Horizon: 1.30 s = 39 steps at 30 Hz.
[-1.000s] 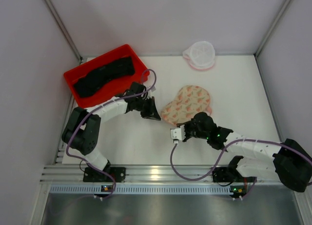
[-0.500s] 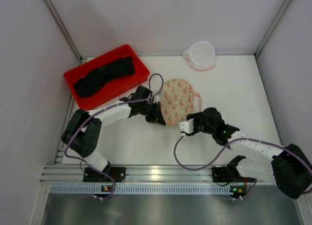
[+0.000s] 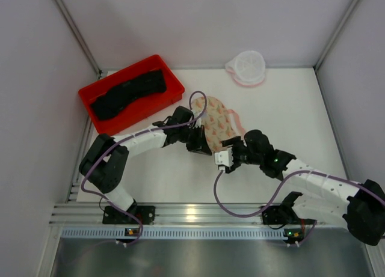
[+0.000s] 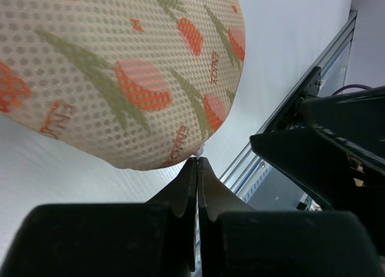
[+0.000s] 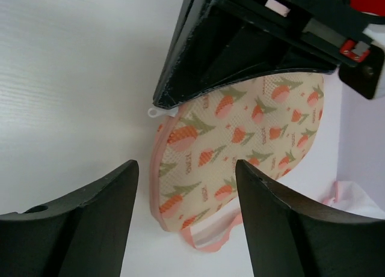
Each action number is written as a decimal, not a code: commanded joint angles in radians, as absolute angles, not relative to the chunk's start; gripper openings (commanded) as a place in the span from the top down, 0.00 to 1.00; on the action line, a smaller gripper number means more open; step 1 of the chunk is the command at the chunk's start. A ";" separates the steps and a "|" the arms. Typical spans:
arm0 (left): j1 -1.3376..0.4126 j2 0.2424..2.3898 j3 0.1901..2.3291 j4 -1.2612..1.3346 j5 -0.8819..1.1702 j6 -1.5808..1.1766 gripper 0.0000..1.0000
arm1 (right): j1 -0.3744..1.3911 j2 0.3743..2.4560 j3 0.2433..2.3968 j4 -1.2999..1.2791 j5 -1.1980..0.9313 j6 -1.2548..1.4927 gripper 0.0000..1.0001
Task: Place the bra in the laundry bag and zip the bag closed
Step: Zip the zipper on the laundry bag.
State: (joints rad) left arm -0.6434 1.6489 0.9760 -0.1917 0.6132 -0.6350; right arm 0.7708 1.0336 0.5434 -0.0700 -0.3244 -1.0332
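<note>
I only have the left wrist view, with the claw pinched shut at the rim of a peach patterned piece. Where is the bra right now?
Observer: The bra lies in a red bin at the far left of the table, and neither arm is on it.
Operator: And where does it have to go?
Observer: Into the laundry bag, the peach patterned mesh pouch in the middle of the table, with the left claw shut at its rim.
Operator: What about the other arm?
Observer: The right claw is open and holding nothing, pointed at the peach patterned piece.
</note>
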 commanded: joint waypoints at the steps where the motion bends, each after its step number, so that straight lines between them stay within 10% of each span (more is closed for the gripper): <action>1: -0.643 1.632 0.999 -0.130 0.626 -0.650 1.00 | 0.784 1.072 0.549 -0.089 -0.325 -1.055 0.34; 14: -0.641 1.618 0.989 -0.132 0.649 -0.661 1.00 | 0.807 1.222 0.577 0.069 -0.292 -1.042 0.45; 21: -0.638 1.606 0.991 -0.184 0.614 -0.643 1.00 | 0.807 1.256 0.586 0.120 -0.261 -1.026 0.99; 39: -0.477 1.677 1.025 -0.268 0.492 -0.476 1.00 | 0.792 1.005 0.457 -0.024 -0.310 -1.057 1.00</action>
